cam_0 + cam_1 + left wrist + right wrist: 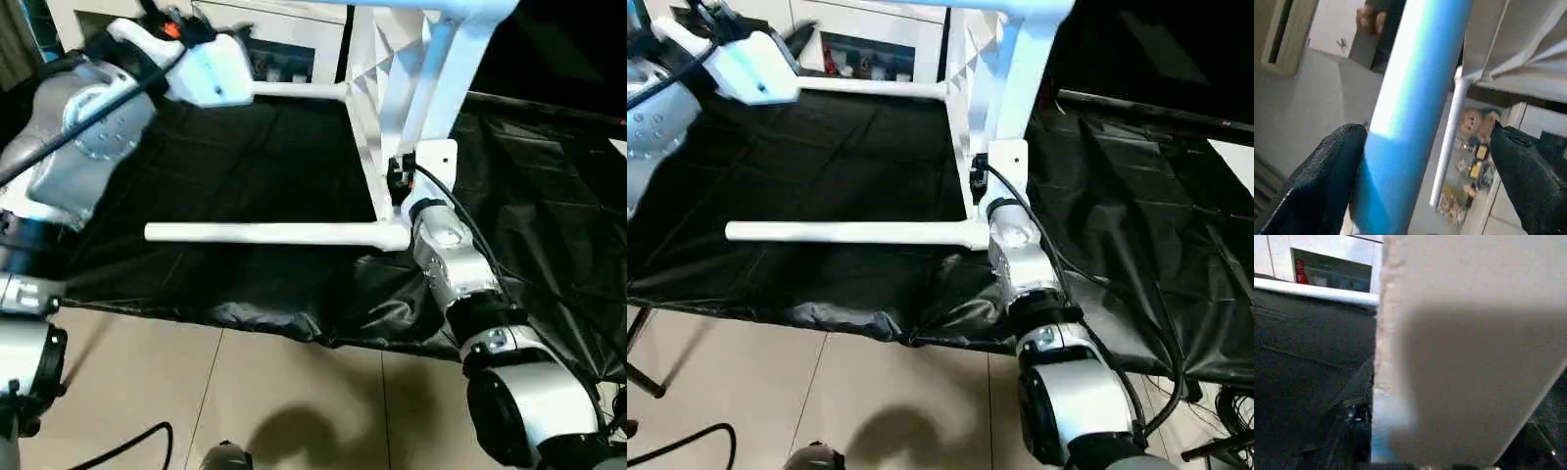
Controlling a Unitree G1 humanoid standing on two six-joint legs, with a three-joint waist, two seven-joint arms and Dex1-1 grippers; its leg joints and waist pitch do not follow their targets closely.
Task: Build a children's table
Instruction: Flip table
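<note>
My right tool (982, 178) was closed on the edge of the tabletop (965, 98), which stood on its side on the worktop (823, 147), ribbed underside turned to my left. The wrist view along that tool was taken up by the white panel between its two fingers, so I judged the grip firm. My left tool (1425, 161) hung wide open around a leg (1415, 98) without pinching it: one finger (1322, 181) lay just beside the tube, the other well apart from it. This looked to be the upper leg (294, 91), jutting level from a corner socket just ahead of my left tool. A second leg (265, 233) stuck out the same way lower down, just beside my right tool, from the bottom corner socket. Another leg (446, 78) jutted to the left at the far lower corner. So at least three legs seemed seated; the fourth I could not make out. What seemed left was checking each, then setting the table on its feet.
</note>
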